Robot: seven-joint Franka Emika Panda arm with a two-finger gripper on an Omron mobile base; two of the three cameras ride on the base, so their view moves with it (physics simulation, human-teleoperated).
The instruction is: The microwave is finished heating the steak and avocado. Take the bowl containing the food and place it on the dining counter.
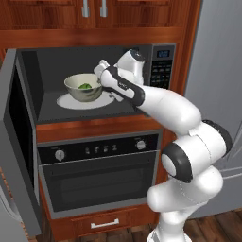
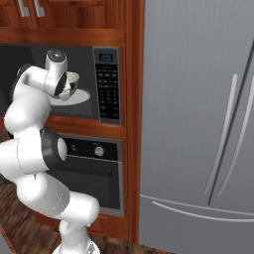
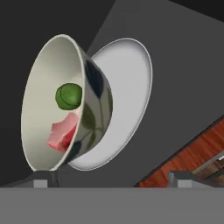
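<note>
The microwave point(image 1: 94, 85) stands with its door swung wide at the left, above the knobbed oven point(image 1: 99, 175). On its floor lies a white round plate point(image 1: 71, 101), and the bowl point(image 1: 83, 87) sits over the plate's middle. The gripper point(image 1: 100, 80) is at the bowl's right rim; its fingers are apart. Inside the bowl lie the steak point(image 3: 61, 132) and the avocado point(image 3: 68, 96).

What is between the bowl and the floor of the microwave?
A flat white plate lies there, under the bowl on the microwave floor. The hand view and the left base view both show it.
</note>
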